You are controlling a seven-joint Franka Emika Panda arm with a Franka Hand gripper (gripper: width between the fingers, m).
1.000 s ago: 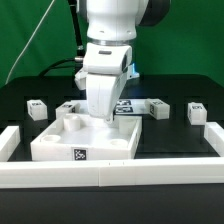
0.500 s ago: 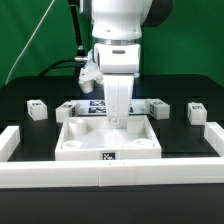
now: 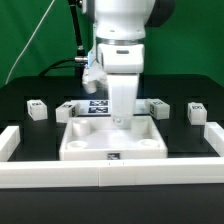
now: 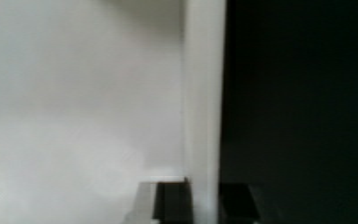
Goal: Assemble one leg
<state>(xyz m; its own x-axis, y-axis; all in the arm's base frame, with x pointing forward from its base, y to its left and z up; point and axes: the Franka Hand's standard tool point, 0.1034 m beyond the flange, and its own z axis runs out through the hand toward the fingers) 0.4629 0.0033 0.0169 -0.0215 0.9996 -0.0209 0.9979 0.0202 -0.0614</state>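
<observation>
My gripper [image 3: 122, 120] is shut on the far rim of the large white square tray-like piece [image 3: 82, 148], which lies on the black table against the front wall. In the wrist view my gripper [image 4: 206, 196] has a dark finger on each side of the tray's raised rim [image 4: 206, 80]. Small white leg blocks with marker tags lie behind the tray: two on the exterior view's left [image 3: 37, 110] [image 3: 66, 111] and two on its right [image 3: 157, 107] [image 3: 196, 111].
The marker board [image 3: 97, 108] lies behind the tray, partly hidden by the arm. A low white wall [image 3: 60, 175] runs along the table's front, with side pieces at the exterior view's left [image 3: 8, 143] and right [image 3: 215, 135].
My gripper has slid the tray toward the exterior view's right and turned it square to the front wall. The leg blocks have not moved.
</observation>
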